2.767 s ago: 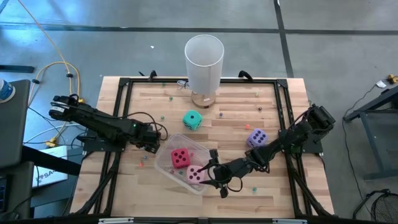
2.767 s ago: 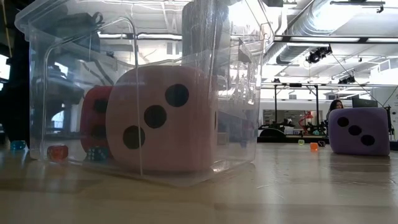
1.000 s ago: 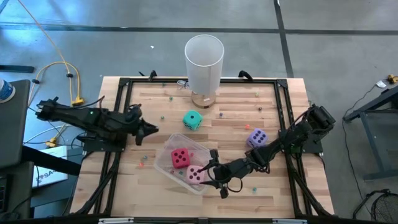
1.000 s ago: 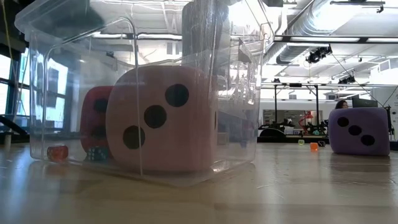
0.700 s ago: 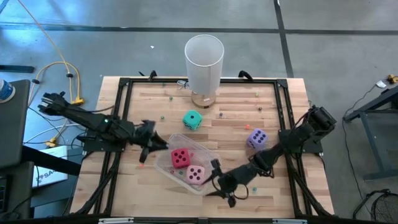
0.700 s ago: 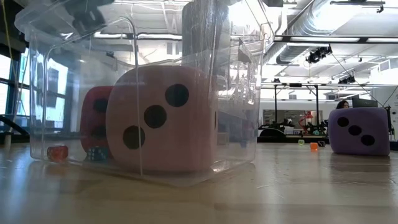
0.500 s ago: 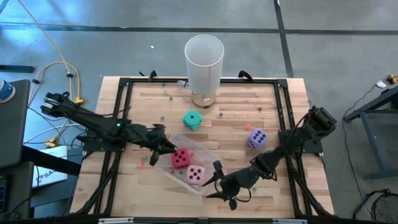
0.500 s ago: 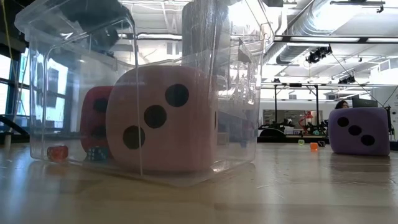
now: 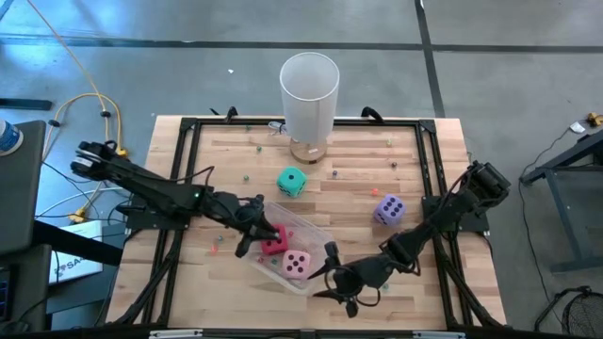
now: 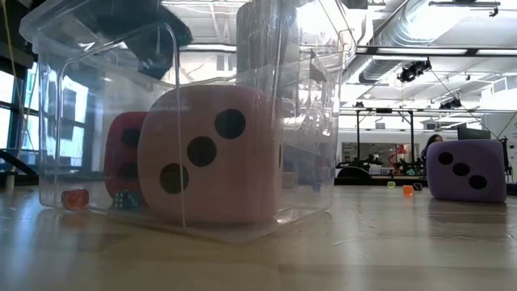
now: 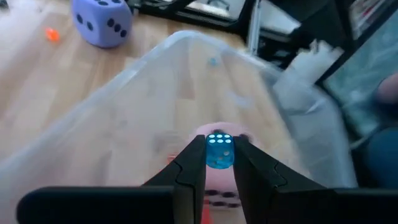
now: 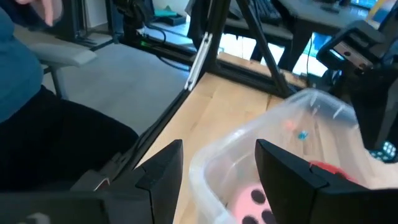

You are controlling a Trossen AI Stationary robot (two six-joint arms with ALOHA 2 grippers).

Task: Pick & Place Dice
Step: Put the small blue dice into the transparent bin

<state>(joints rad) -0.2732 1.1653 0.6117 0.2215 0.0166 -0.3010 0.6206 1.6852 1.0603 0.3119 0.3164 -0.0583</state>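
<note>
A small translucent blue die is pinched between the fingers of the left gripper, which hangs over the near-left rim of the clear plastic tub — the tub lies directly beneath and ahead of its fingertips. This little cube is not one of the foam dice; it is hard-looking and glossy, and is judged likely to slip if the pinch is relaxed.

Just below the left gripper, inside the tub, sits the red die, and beside it, toward the right arm, the pink die. The teal-green die lies on the wooden table beyond the tub, away from both grippers, near the foot of the white cylinder. The purple die rests on the table well apart from the right gripper, off to that gripper's outer side.

The right gripper is held with its fingers spread, nothing between them, just beside the tub's near corner.

The foam dice are judged light, soft and compressible — a grip across two opposite flat faces, near the middle, would be best; a corner hold would probably squash and twist them.
</note>
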